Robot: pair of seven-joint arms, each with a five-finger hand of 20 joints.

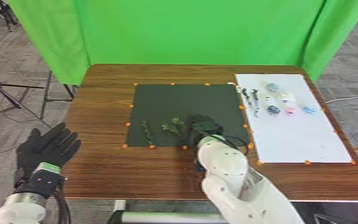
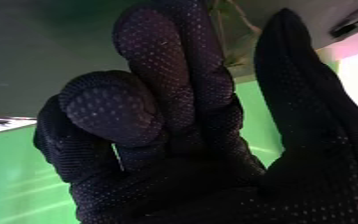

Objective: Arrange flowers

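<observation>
Flowers (image 1: 273, 109) on paper (image 1: 309, 142), greenery (image 1: 173, 126) on mat (image 1: 182, 101)

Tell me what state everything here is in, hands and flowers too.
Left hand, open, fingers straight
Right hand, fingers curled, thumb apart
Leafy sprig, beside right hand
Thin green stem, lying loose
Pink flower, lying down
Dark mat, flat
White sheet, flat

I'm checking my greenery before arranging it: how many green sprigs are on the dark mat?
2. One sprig lies left on the mat; the other sprig is beside the right hand, which may hide more.
</observation>
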